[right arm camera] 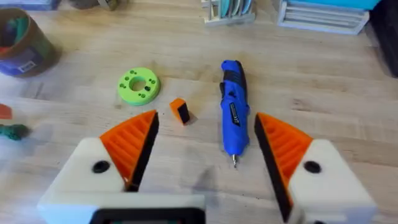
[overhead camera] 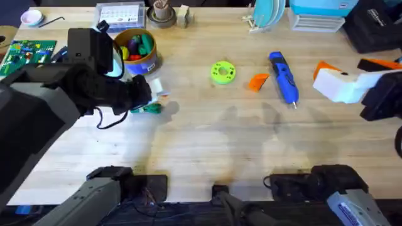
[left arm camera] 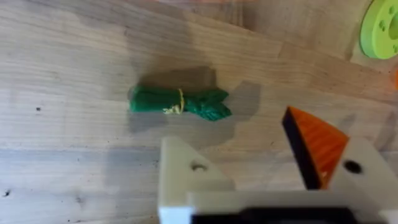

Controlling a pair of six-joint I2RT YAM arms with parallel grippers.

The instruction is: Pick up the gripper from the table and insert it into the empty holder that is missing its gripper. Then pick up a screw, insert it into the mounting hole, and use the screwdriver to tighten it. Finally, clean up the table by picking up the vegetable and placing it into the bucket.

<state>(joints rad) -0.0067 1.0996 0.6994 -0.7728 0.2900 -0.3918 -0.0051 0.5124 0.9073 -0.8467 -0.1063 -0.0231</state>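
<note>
Left wrist view puts the vegetable (left arm camera: 180, 103) flat on the tabletop (left arm camera: 74, 56) just ahead of my left hand (left arm camera: 249, 168), its long axis lying roughly along the line between the fingers. That hand carries one orange finger (left arm camera: 316, 144); the other mount, the holder (left arm camera: 183, 177), is bare, so I can't call it open or closed. Overhead, the gripper (overhead camera: 258, 81) lies between the green disc (overhead camera: 222, 71) and the screwdriver (overhead camera: 284, 77), well apart from the left hand and nearer my right hand (right arm camera: 205, 149), whose fingers stand wide apart and hold nothing. The bucket (overhead camera: 148, 61) sits just behind the left arm.
</note>
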